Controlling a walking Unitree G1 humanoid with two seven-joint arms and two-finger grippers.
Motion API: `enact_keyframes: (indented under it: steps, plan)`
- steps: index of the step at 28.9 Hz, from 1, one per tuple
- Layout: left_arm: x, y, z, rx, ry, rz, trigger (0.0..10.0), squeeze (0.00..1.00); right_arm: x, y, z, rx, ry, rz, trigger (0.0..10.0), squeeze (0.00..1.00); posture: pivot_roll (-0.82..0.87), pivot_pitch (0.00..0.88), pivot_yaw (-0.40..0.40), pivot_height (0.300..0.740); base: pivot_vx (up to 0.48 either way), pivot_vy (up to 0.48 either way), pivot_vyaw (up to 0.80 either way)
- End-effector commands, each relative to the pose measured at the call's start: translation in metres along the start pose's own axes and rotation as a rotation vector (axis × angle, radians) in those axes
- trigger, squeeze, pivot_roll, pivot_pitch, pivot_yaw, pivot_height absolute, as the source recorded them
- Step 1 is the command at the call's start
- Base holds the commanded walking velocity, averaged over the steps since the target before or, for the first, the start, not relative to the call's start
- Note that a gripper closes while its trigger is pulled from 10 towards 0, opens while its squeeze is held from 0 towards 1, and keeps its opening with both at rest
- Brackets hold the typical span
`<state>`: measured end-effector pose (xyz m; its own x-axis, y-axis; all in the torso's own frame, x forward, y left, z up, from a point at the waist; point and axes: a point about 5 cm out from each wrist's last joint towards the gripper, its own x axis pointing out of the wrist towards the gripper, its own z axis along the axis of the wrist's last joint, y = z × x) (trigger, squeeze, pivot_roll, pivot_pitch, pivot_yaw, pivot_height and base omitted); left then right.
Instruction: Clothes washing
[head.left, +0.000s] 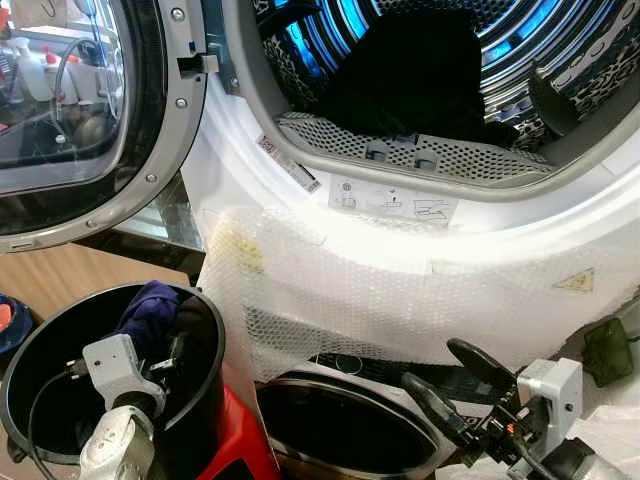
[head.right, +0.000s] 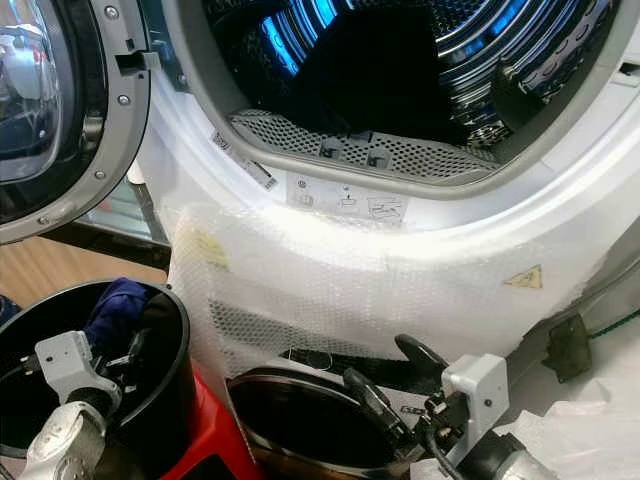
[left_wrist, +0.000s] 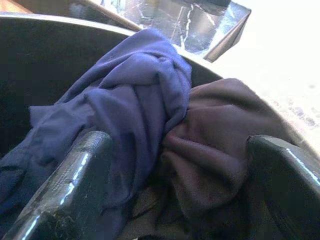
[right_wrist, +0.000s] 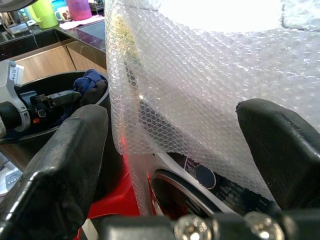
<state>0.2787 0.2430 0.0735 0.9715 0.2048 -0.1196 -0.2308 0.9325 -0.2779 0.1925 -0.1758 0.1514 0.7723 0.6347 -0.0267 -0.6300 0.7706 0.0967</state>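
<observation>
A black bucket (head.left: 30, 360) at the lower left holds a purple-blue garment (head.left: 150, 308) and a dark brown garment (left_wrist: 220, 130). My left gripper (head.left: 172, 358) reaches into the bucket, open, with its fingers (left_wrist: 75, 170) on either side of the two garments. Above, the upper machine's drum (head.left: 520, 40) stands open, and a dark heap of laundry (head.left: 410, 80) lies inside. My right gripper (head.left: 432, 365) hangs open at the lower right, empty, in front of the bubble-wrapped machine front.
The round glass door (head.left: 80, 110) is swung open to the left. Bubble wrap (head.left: 400, 290) covers the white front below the drum. A second machine's dark door (head.left: 340, 425) sits beneath it. A red object (head.left: 240, 440) stands beside the bucket.
</observation>
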Motion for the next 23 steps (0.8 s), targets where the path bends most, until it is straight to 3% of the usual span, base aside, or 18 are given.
enact_keyframes:
  steps: [1,4,10,16,21,22,23]
  plan:
    - [0.003,0.0,-0.003,-0.004,0.042,-0.01,10.0,0.0,-0.001,0.001,0.006,-0.02,-0.009,0.002,10.0,0.0,-0.1,0.109,-0.065,0.74,0.0,0.0,0.0]
    - [0.012,-0.007,-0.004,0.029,0.083,-0.058,10.0,0.0,-0.001,0.002,0.006,-0.019,-0.009,0.002,10.0,0.0,-0.1,0.109,-0.061,0.74,0.0,0.0,0.0]
    - [0.017,-0.015,-0.007,0.019,0.13,-0.109,10.0,0.0,-0.002,0.002,0.006,-0.019,-0.007,-0.004,10.0,0.0,-0.11,0.106,-0.058,0.74,0.0,0.0,0.0]
    - [0.015,-0.027,-0.019,0.01,0.175,-0.16,10.0,0.0,-0.004,0.001,0.006,-0.028,-0.003,-0.018,10.0,0.0,-0.13,0.096,-0.045,0.74,0.0,0.0,0.0]
    - [0.012,-0.028,-0.024,-0.001,0.193,-0.157,10.0,0.0,-0.006,0.0,0.006,-0.029,-0.002,-0.023,10.0,0.0,-0.13,0.094,-0.045,0.74,0.0,0.0,0.0]
    - [0.012,-0.027,-0.025,0.001,0.199,-0.157,7.5,0.0,-0.006,0.0,0.006,-0.029,-0.001,-0.021,10.0,0.0,-0.13,0.094,-0.045,0.74,0.0,0.0,0.0]
    - [0.011,-0.027,-0.027,0.004,0.211,-0.149,7.6,0.0,-0.006,0.001,0.006,-0.03,0.008,-0.01,10.0,0.0,-0.13,0.092,-0.046,0.74,0.0,0.0,0.0]
